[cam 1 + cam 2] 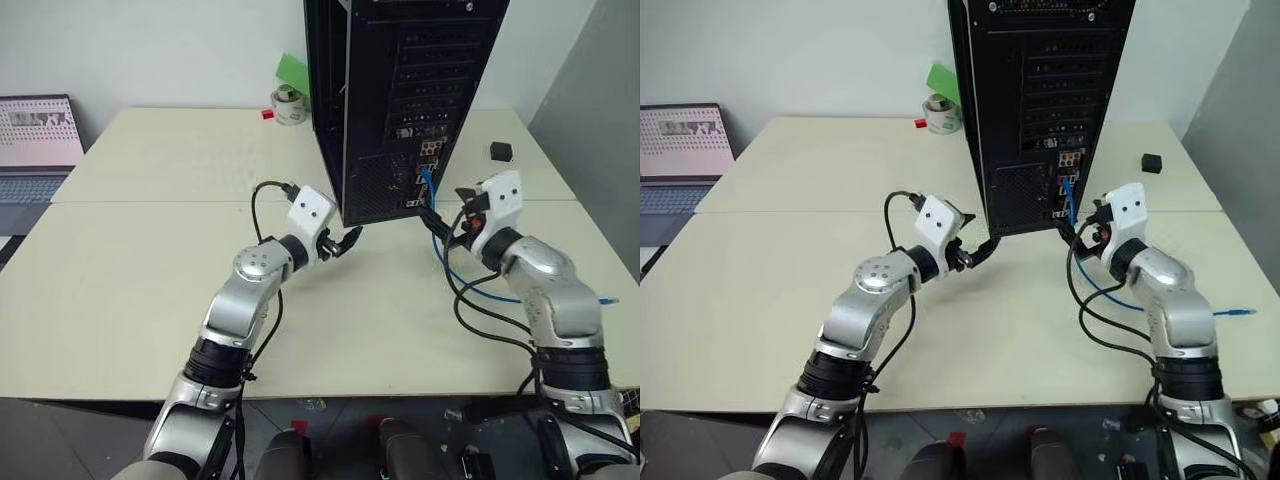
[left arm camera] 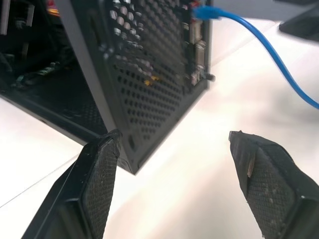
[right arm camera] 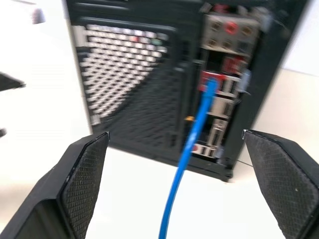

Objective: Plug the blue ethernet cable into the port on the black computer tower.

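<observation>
The black computer tower stands upright at the back middle of the table, its rear panel facing me. One plug of the blue ethernet cable sits in the port among the rear connectors. The cord hangs down to the table and trails right to its free end. My right gripper is open and empty, a short way back from the panel, with the cord running between its fingers' line of sight. My left gripper is open and empty beside the tower's lower near corner.
A laptop sits at the far left. A tape roll and a green sheet lie behind the tower's left side. A small black cube rests at the back right. Black robot wires loop by my right arm.
</observation>
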Robot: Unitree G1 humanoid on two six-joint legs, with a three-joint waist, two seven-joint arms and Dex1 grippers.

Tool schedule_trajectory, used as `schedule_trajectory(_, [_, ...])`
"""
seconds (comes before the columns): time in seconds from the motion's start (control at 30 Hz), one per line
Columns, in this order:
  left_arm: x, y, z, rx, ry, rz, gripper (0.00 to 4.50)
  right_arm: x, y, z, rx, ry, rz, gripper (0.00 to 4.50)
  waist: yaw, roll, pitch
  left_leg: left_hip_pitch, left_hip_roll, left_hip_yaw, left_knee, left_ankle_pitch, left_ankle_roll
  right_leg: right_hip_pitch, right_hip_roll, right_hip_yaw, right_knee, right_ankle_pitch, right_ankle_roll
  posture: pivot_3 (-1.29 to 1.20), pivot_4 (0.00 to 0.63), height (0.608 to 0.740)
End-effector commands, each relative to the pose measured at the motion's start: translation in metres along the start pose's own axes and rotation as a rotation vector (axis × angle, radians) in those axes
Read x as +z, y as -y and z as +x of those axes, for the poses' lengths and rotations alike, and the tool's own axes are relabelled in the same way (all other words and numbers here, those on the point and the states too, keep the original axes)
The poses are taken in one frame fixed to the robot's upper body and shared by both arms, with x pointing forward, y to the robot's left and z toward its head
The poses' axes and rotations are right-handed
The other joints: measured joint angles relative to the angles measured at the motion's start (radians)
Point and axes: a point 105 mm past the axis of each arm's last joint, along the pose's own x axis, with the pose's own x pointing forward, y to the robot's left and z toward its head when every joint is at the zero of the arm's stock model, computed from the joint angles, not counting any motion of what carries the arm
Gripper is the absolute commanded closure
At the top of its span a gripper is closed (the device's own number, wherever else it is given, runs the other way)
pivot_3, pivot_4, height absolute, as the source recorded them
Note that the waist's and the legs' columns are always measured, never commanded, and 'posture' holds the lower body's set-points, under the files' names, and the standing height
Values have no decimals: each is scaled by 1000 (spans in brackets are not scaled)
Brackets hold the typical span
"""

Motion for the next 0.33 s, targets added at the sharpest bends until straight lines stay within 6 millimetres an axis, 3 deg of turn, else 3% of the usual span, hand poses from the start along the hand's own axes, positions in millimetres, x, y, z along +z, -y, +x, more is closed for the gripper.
schedule_trajectory(0.03, [21,-18,-13,-7,42,44,830,25,7,-19,69,61,-41,63,0,0,0,0,0,0,0,0,0,0,0,0,0,0,0,0,150,740])
schedule_trajectory(0.13, [21,-34,-23,-7,20,86,830,29,21,-32,73,50,-57,63,1,0,0,0,0,0,0,0,0,0,0,0,0,0,0,0,150,740])
schedule_trajectory(0.33, [26,-48,-32,2,32,113,830,36,31,-39,79,52,-59,63,3,0,0,0,0,0,0,0,0,0,0,0,0,0,0,0,150,740])
